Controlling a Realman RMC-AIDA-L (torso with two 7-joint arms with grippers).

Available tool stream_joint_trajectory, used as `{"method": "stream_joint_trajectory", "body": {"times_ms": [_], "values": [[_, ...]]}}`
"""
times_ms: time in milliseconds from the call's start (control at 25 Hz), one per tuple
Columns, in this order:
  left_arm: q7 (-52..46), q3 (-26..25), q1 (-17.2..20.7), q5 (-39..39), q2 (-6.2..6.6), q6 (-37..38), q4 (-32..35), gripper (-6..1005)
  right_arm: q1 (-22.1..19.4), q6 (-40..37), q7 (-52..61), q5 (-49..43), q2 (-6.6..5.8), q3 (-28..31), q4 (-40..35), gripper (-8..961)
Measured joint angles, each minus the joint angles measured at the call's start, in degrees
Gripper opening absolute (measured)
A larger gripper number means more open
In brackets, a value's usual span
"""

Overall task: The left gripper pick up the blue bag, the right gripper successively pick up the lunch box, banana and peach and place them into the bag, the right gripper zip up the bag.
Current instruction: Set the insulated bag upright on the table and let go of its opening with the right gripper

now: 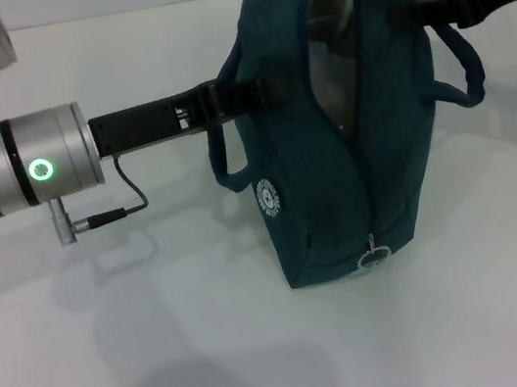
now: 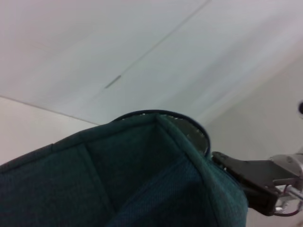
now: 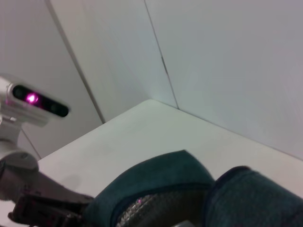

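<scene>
Plain white worktop (image 1: 265,351) here, and I've got the blue bag (image 1: 334,171) standing on it with the left gripper (image 1: 222,95) at its handle and the right gripper (image 1: 425,2) at the far rim, can't tell either's fingers, and it looks soft and floppy so I'd grab the zipper ring.

You have a plain white tabletop (image 1: 265,351) filling your head view, smooth and matte, with soft grey shadows falling across its near part. Directly on it you have one thing only: the large dark teal fabric bag (image 1: 337,190), standing on its narrow base near the middle of the table, towards your right. Its round white logo (image 1: 267,198) faces your left, and its metal ring zipper pull (image 1: 375,255) hangs low at the near end, just above the surface. A padded loop handle (image 1: 456,71) droops off the bag's right side.
</scene>
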Motion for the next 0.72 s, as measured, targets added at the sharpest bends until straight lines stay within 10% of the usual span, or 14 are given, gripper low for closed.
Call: {"method": "stream_joint_trajectory", "body": {"times_ms": [720], "values": [[1.93,-0.23,2.24,-2.32,-0.03,-1.39,-1.60,61,2.76,3.55,-5.20,0.52,-0.43,0.43,7.76,57]]}}
